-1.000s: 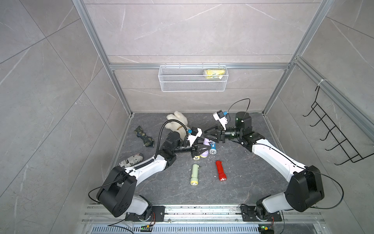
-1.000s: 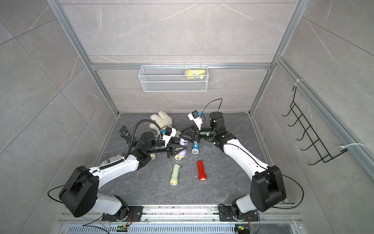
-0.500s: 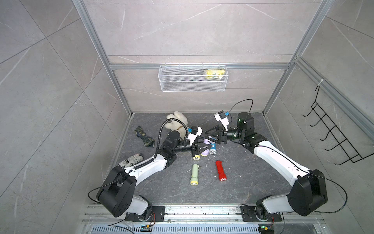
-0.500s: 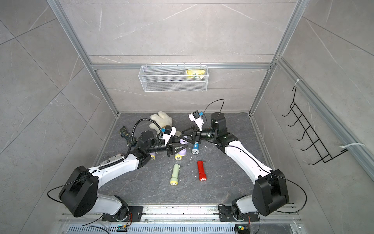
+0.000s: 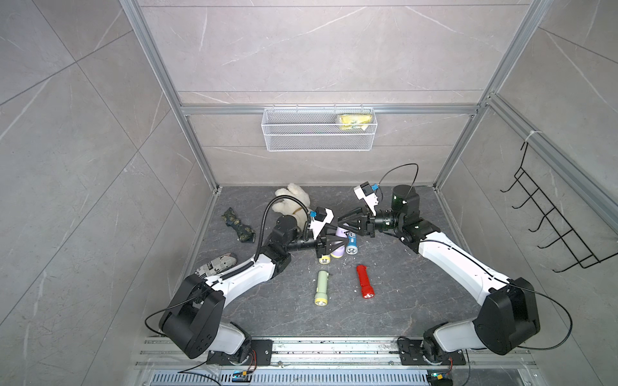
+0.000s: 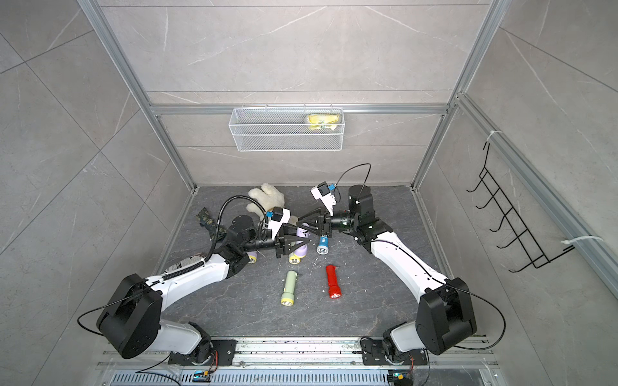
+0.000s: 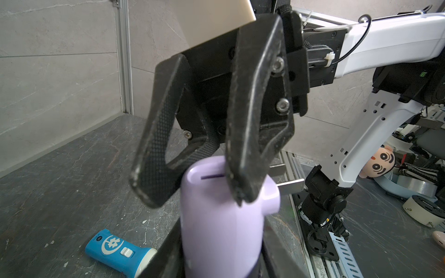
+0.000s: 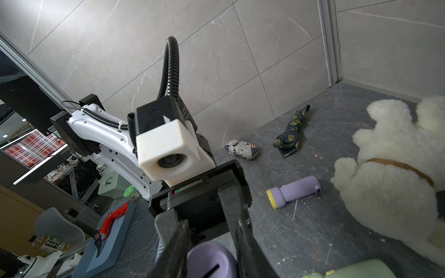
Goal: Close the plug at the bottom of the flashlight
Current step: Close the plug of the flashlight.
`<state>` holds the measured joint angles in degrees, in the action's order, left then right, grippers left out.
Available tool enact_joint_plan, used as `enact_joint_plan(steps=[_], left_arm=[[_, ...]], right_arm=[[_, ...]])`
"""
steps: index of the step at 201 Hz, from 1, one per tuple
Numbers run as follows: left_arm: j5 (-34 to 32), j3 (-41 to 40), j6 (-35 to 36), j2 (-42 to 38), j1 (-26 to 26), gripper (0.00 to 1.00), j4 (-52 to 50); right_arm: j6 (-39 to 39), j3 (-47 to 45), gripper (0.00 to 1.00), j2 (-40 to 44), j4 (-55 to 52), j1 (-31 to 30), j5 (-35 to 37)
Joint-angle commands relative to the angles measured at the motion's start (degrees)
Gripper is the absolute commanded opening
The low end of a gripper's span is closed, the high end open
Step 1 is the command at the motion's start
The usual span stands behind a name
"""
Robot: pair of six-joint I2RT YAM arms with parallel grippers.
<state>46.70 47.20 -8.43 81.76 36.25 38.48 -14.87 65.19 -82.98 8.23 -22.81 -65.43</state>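
While its plug is judged not yet folded home, the lilac flashlight point(image 7: 216, 216) is listed as work in hand. It is held off the floor at mid-scene between the two arms, tail end turned toward the right arm.

- Left gripper point(image 5: 329, 245): pressed together on the flashlight's barrel, which is seen clamped between both fingers in the left wrist view.
- Right gripper point(image 7: 199, 192): fingers set apart, one at each side of the tail end. Contact is suggested, but whether the tail is pinched or merely straddled cannot be told.
- Plug: two metal prongs point(image 7: 290, 188) appear to jut sideways from a lilac block at the tail's edge. A dark slot point(image 7: 213, 177) is seen in the end face.
- Done, as judged: flashlight lifted and steadied, with its tail placed within the right claw.
- Left, as judged: prongs to be swung in until flush.
- Also on the floor, untouched: a blue flashlight point(image 5: 351, 245) just right of the held one, a green flashlight point(image 5: 321, 288) and a red flashlight point(image 5: 364, 281) nearer, and a second lilac flashlight point(image 8: 293, 192) beside the plush toy point(image 5: 291, 200) left of centre.
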Motion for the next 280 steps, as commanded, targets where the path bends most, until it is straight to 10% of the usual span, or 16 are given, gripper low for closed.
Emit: enact_joint_plan(steps=[1, 161, 192, 280], left_arm=[[1.93, 3.20, 0.18, -3.86, 0.59, 0.00, 5.74], [4.60, 7.20, 5.70, -7.11, 1.19, 0.00, 5.00], [4.06, 7.08, 6.05, -8.27, 0.79, 0.00, 4.32], [3.83, 7.21, 5.91, -10.62, 0.22, 0.00, 4.74]], right_arm=[[-0.51, -1.18, 0.35, -1.74, -0.49, -0.42, -0.75], [11.06, -0.93, 0.35, -6.67, -14.59, -4.81, 4.35], [10.58, -1.85, 0.14, -6.32, -13.61, -4.79, 3.82], [9.59, -3.71, 0.00, -5.52, -12.03, -4.80, 4.65]])
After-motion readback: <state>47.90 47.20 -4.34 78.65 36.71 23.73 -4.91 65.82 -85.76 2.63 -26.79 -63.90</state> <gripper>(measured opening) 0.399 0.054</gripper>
